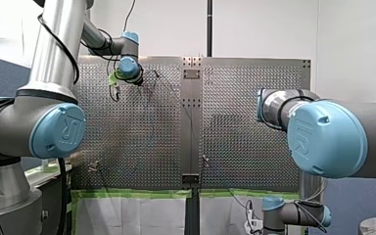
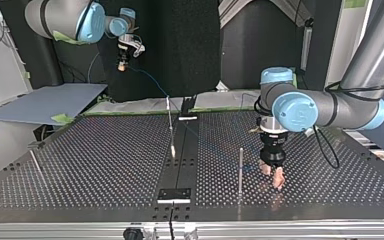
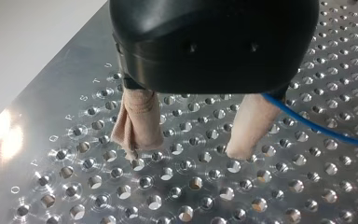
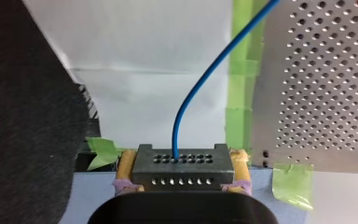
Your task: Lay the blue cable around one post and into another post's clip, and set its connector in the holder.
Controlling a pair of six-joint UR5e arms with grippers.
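In the right wrist view my right gripper (image 4: 182,183) is shut on a dark grey connector (image 4: 179,164) with rows of holes. The blue cable (image 4: 200,84) rises from the connector. In the top view that gripper (image 2: 122,62) hangs off the table's far edge, and the cable (image 2: 152,80) slopes down to a thin post (image 2: 170,120). My left gripper (image 2: 275,176) stands low over the perforated table beside another post (image 2: 240,167). Its beige pads (image 3: 137,135) are open with nothing between them (image 3: 189,154), and the cable (image 3: 317,128) passes beside one finger.
A small dark plate (image 2: 175,194) sits on the table's middle strip near the top view's front edge. A third thin post (image 2: 35,162) leans at that view's left. A grey board (image 2: 50,102) lies beyond the far left corner. Green tape (image 4: 240,93) lines the table's edge.
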